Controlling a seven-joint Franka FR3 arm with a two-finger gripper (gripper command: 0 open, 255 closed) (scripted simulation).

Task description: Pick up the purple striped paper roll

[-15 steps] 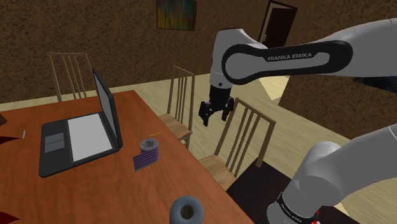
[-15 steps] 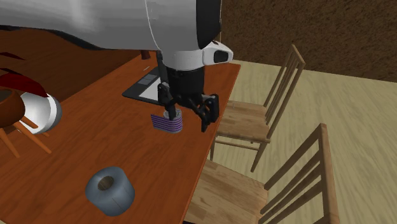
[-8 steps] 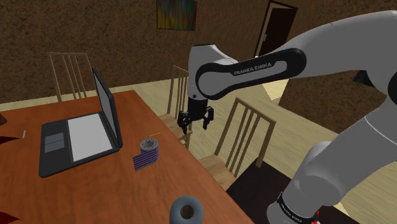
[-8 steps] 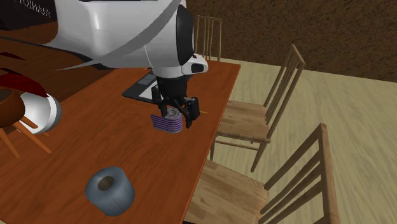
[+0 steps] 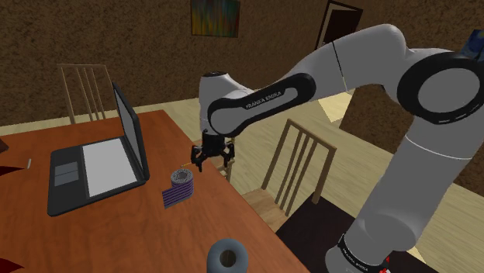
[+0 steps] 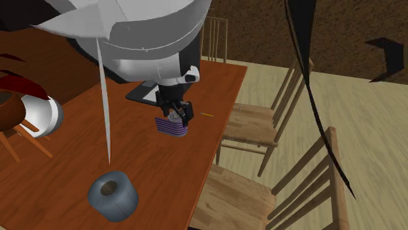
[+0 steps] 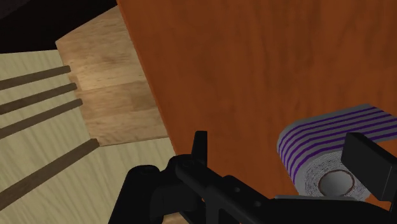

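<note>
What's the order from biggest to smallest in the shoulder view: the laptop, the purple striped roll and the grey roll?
1. laptop
2. grey roll and purple striped roll look about alike; the grey one sits nearer the camera, so I won't rank them.

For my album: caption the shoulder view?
Open black two-finger gripper hovers near purple-striped paper roll on reddish-brown wooden table.

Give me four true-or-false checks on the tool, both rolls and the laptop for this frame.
1. The purple striped paper roll lies on the reddish-brown wooden table. True.
2. The black two-finger tool is shut on that roll. False: its fingers stand apart, with nothing clasped.
3. The dark laptop is closed. False: its lid stands open.
4. A grey roll sits on the same table, apart from the striped one. True.
</note>
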